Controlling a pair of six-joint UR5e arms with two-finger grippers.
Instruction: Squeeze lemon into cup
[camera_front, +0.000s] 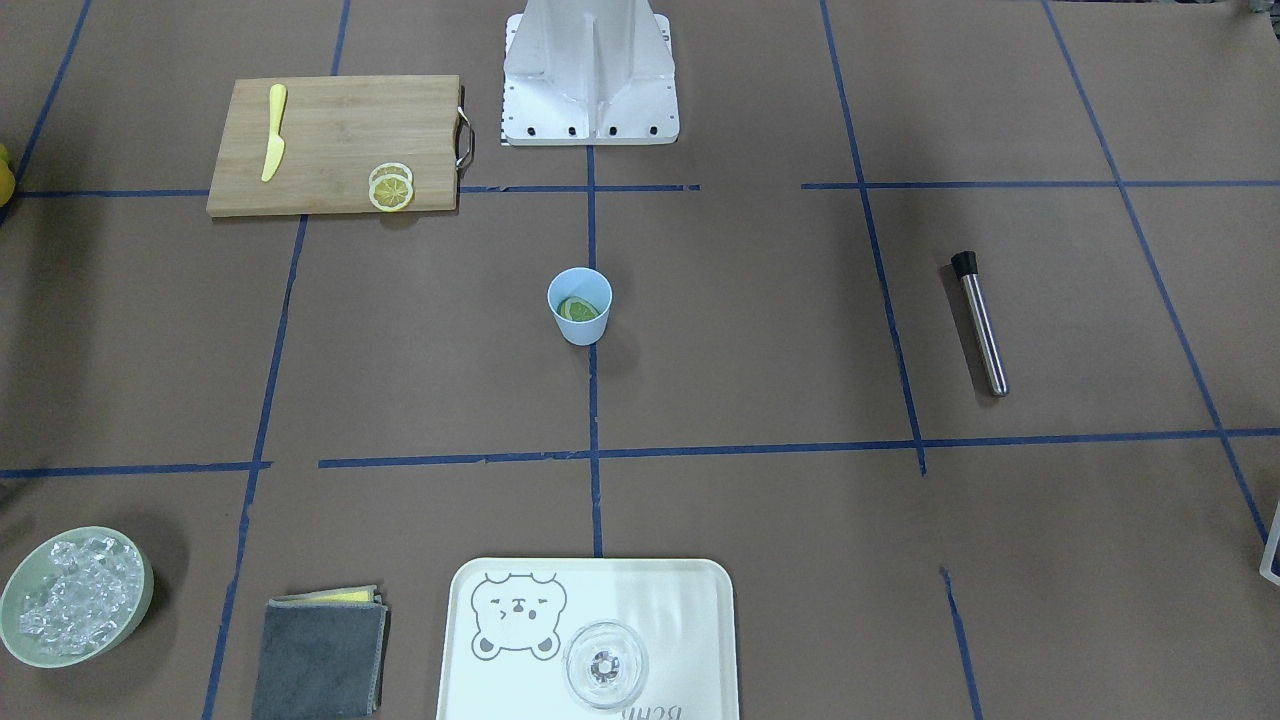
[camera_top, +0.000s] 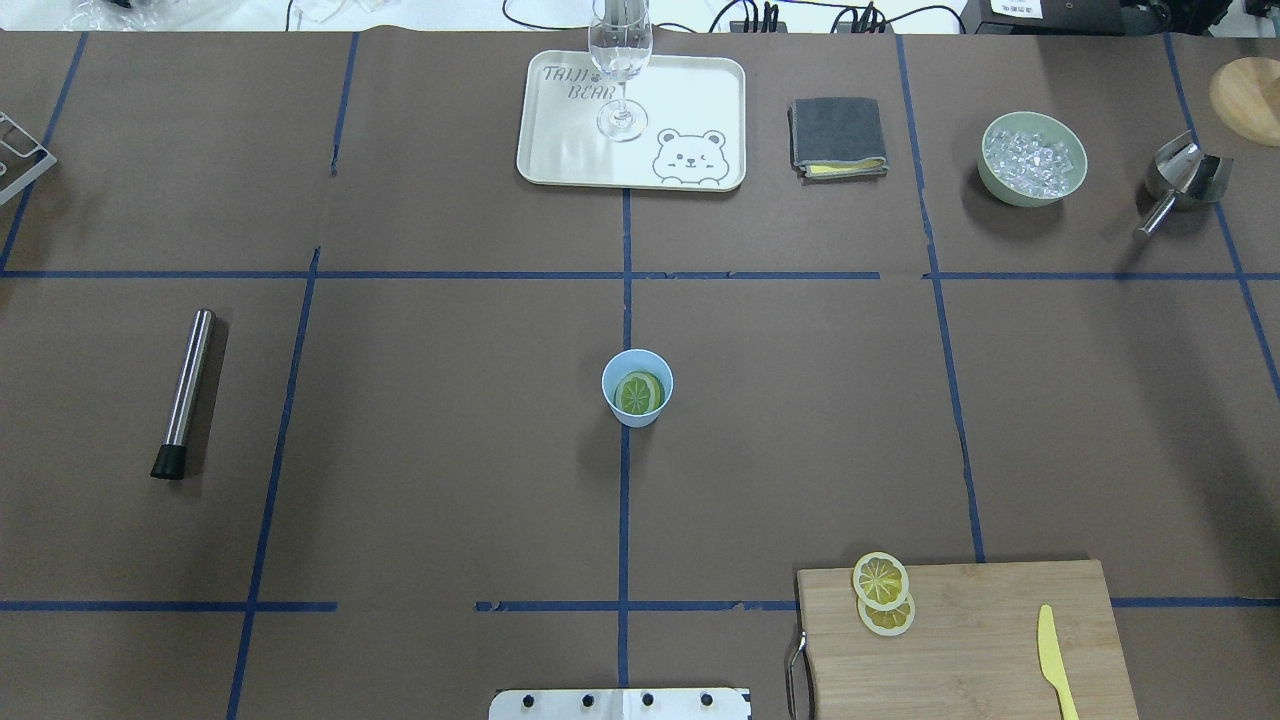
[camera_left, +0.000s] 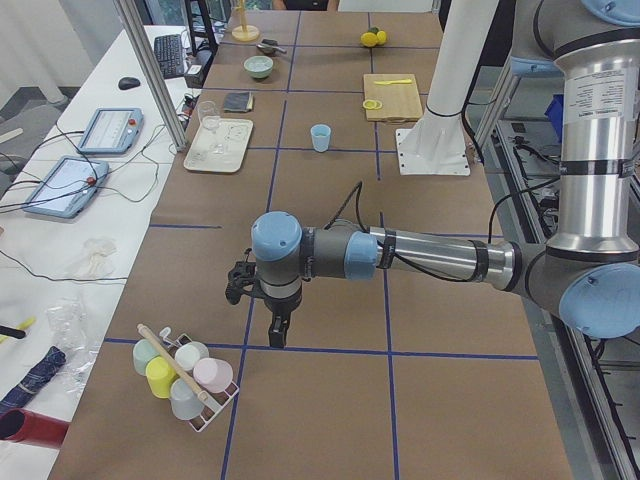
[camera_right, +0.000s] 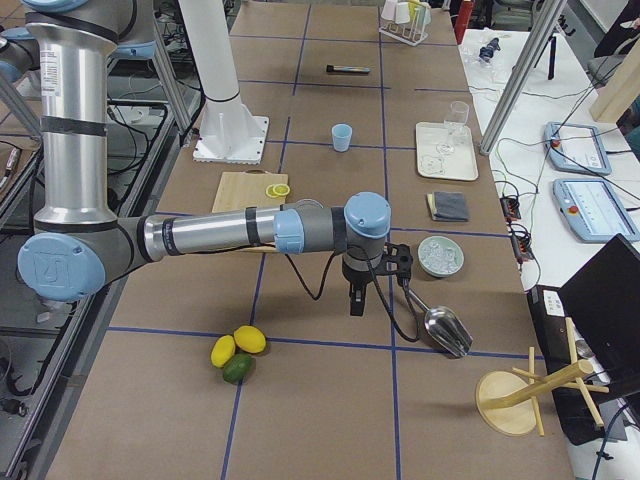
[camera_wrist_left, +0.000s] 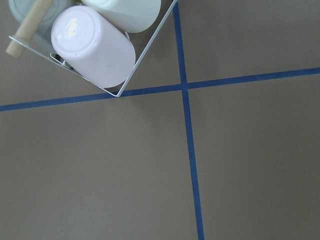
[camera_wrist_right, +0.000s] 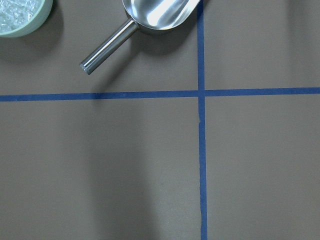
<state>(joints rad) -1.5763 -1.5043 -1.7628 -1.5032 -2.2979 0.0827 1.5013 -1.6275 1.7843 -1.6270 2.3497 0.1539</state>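
The light-blue cup (camera_top: 637, 408) stands at the table's middle, also in the front view (camera_front: 580, 325). A lime slice (camera_top: 638, 392) lies inside it, tilted. Two lemon slices (camera_top: 882, 590) overlap on the wooden cutting board (camera_top: 980, 640). My left gripper (camera_left: 274, 334) shows only in the left side view, far from the cup near a rack of cups; I cannot tell if it is open. My right gripper (camera_right: 354, 303) shows only in the right side view, near the ice bowl and scoop; I cannot tell its state. Neither wrist view shows fingers.
A yellow knife (camera_top: 1055, 665) lies on the board. A tray (camera_top: 700, 90) bears a clear glass (camera_top: 621, 60). A folded grey cloth (camera_top: 837, 136), ice bowl (camera_top: 1033, 158), metal scoop (camera_top: 1180, 180) and steel muddler (camera_top: 185, 392) lie around. Cup rack (camera_left: 185, 375) and whole citrus (camera_right: 238, 352) sit at the ends.
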